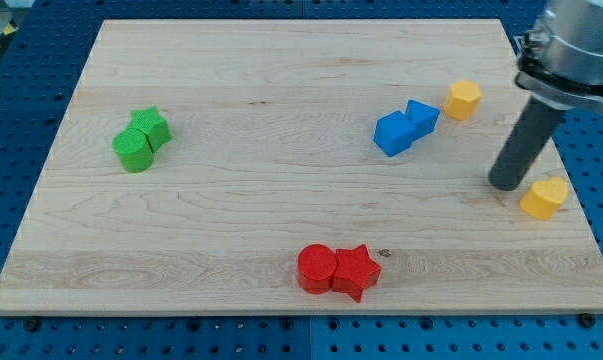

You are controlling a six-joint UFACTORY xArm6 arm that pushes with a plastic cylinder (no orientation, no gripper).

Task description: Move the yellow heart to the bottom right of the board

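The yellow heart [544, 198] lies near the board's right edge, a little below mid-height. My tip [505, 184] rests on the board just to the heart's upper left, very close to it or touching it. A yellow hexagon [462, 100] sits further up on the right side.
A blue cube [392, 133] and a blue wedge-like block [421, 116] touch each other right of centre. A green cylinder [133, 150] and green star [151, 127] sit together at the left. A red cylinder [317, 268] and red star [356, 271] sit at the bottom centre. The wooden board [231, 220] lies on a blue pegboard.
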